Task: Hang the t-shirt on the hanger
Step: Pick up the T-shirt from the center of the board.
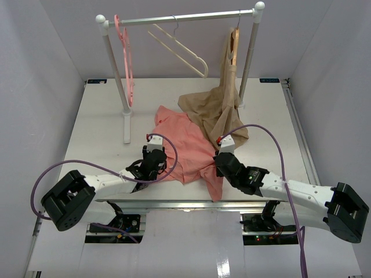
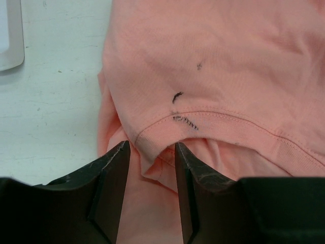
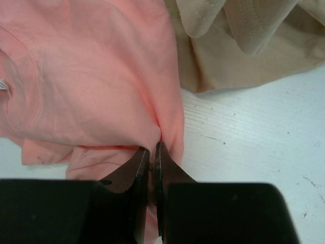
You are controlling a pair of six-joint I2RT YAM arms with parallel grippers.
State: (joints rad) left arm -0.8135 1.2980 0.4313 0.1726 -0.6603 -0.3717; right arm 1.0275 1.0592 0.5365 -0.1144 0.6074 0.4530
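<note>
— Where is the shirt, and what have your hands got?
— The soft salmon-pink fabric t-shirt lies crumpled by the middle of the near edge of the white worktop. My left gripper stands parted, with a fold of the stitched hem between its jaws but not pinched. My right gripper is clamped on a thin bunch of the cloth's right side.
— How will it handle?
— Light and limp, I reckon. It will sag and drag, so I'd take it by a hem or the collar. The thin cream-white triangular hanger hangs on the silver metal rail over the far edge.
— Anything unclear?
— The loose beige garment overlaps the far right part of the pink cloth, and I can't place the neck opening for sure
</note>
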